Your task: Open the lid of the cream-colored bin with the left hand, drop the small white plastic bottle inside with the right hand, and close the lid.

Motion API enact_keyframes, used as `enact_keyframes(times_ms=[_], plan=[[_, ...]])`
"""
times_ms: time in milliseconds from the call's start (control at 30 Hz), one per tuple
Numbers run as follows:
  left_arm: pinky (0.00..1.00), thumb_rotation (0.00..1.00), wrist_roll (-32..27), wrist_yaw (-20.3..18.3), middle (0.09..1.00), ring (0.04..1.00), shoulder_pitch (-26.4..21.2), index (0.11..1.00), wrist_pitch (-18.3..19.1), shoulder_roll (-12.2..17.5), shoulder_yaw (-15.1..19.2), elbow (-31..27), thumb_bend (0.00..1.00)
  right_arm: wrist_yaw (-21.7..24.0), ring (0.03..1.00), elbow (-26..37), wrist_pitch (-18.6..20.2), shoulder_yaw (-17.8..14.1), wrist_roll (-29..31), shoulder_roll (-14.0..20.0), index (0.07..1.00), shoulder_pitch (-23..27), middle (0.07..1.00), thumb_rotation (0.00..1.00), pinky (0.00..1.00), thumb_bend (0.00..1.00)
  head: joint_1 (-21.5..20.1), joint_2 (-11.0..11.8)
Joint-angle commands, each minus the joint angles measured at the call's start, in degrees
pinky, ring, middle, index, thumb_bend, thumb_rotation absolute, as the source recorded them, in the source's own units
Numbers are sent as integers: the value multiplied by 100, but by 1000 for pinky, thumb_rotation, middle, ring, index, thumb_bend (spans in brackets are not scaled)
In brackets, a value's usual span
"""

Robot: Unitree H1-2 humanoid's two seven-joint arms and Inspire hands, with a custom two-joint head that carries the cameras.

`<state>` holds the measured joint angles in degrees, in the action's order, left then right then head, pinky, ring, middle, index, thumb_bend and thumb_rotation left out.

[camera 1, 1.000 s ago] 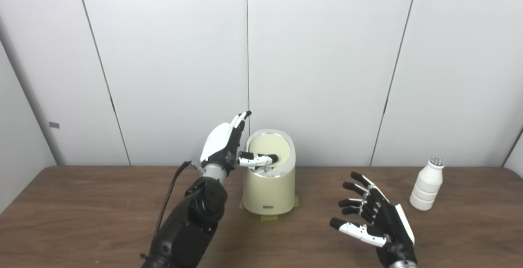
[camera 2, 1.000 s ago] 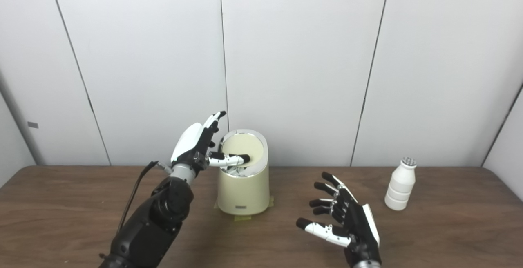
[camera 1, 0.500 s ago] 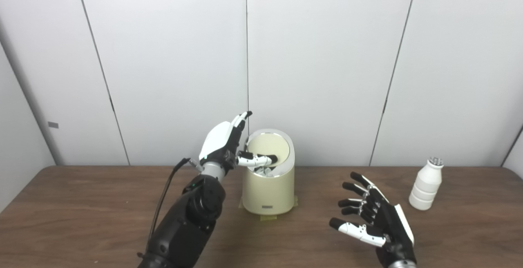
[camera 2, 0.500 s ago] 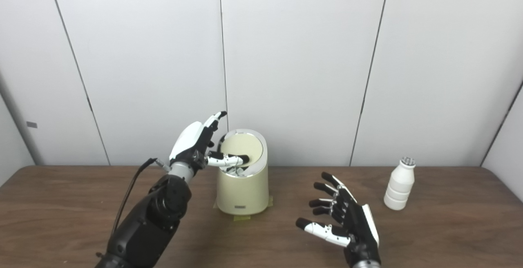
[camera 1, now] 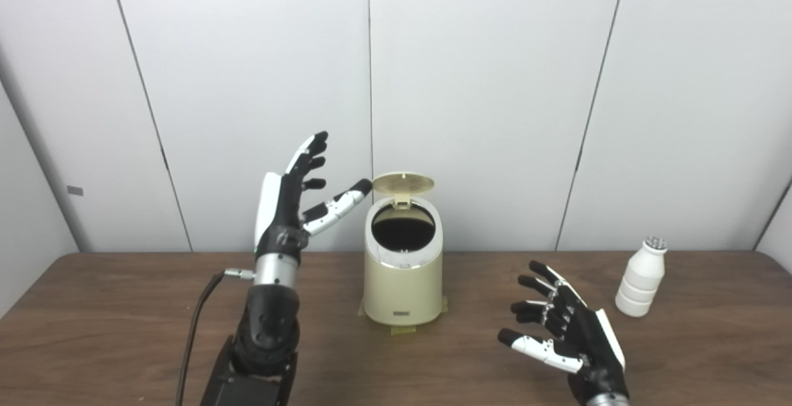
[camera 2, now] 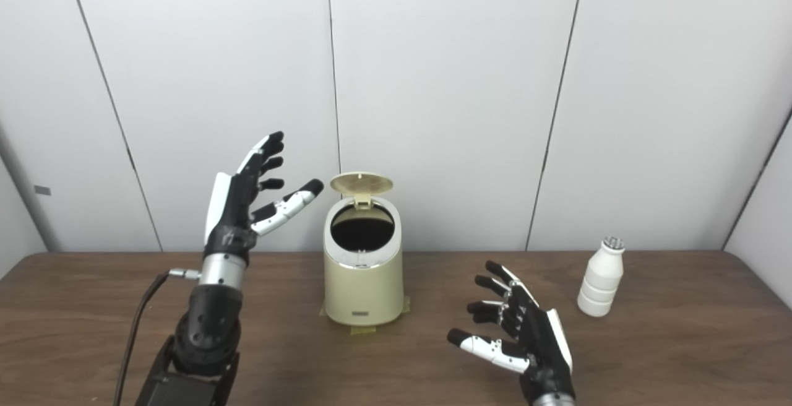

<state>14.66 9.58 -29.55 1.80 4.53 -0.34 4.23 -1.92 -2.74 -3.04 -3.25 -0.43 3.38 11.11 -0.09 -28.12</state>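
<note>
At the centre of the frame, a rounded cream-colored plastic bin (camera 1: pixel 403 282) is standing on a dark brown wooden table (camera 1: pixel 124 319) with its round hinged lid (camera 1: pixel 403 183) tipped up and back, baring the dark mouth. The black-and-white robotic left hand (camera 1: pixel 291 198) is hovering left of centre, raised beside the bin and apart from it, fingers spread and holding nothing. At lower right, the right hand (camera 1: pixel 566 335) is waiting well above the table, palm turned inward, fingers likewise spread and empty. The small white ribbed plastic bottle (camera 1: pixel 640 285) is standing upright at the far right of the frame, well apart from the bin and beyond the right hand. The opening step appears done; the pickup is now falling to the right hand. The next move is calling for a reach rightward, fingers wrapping the bottle's body without toppling it, then a carry over the open mouth.
</note>
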Motion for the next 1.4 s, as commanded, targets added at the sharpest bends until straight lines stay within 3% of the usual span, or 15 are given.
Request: enact_keyframes(times_ms=[0, 133, 367, 633, 700, 800, 1000, 1200, 1300, 1367], plan=[[726, 376, -195, -89, 897, 869, 91, 920, -122, 89, 124, -413, 744, 7, 605, 8, -308, -44, 35, 57, 851, 249, 793, 170, 563, 777, -3, -5], [729, 401, -466, -249, 860, 829, 638, 893, 223, 60, 277, -965, 749, -15, 598, -112, -414, -90, 48, 91, 855, 280, 788, 172, 576, 780, -7, -1], [720, 351, -736, -413, 806, 789, 1399, 847, -14, 118, 375, -1084, 733, -118, 590, -253, -565, -145, -26, 133, 847, 342, 778, 179, 506, 791, -15, -19], [662, 335, -735, -467, 777, 738, 1685, 820, -159, 129, 309, -849, 735, -114, 579, -359, -693, -184, 40, 157, 839, 365, 783, 166, 494, 794, -31, 40], [681, 324, -788, -546, 777, 748, 1725, 825, -87, 129, 293, -772, 732, -113, 576, -292, -666, -177, 43, 149, 834, 338, 779, 160, 495, 796, -220, 120], [600, 293, -997, -668, 777, 726, 1735, 826, 83, 121, 355, -685, 719, -72, 591, -204, -655, -156, 87, 139, 829, 346, 780, 138, 531, 793, -615, 234], [587, 206, -1074, -762, 776, 710, 1695, 827, -4, 248, 427, -444, 649, 74, 618, 303, -297, -144, -100, 501, 798, 651, 779, 196, 596, 839, -1336, 515], [591, 132, -1250, -840, 782, 711, 1585, 835, -234, 384, 549, -57, 608, -19, 615, 1153, 538, -140, -1000, 1033, 780, 1216, 766, 127, 507, 807, -1945, 837], [600, 81, -1346, -890, 796, 726, 1556, 847, -279, 421, 586, 26, 566, -18, 626, 1395, 979, -304, -1189, 1353, 777, 1481, 759, 109, 507, 805, -2163, 963], [604, 43, -1418, -925, 806, 736, 1527, 854, -273, 445, 600, 69, 540, -72, 639, 1290, 979, -509, -1239, 1656, 768, 1676, 746, 122, 508, 819, -2266, 1008]])
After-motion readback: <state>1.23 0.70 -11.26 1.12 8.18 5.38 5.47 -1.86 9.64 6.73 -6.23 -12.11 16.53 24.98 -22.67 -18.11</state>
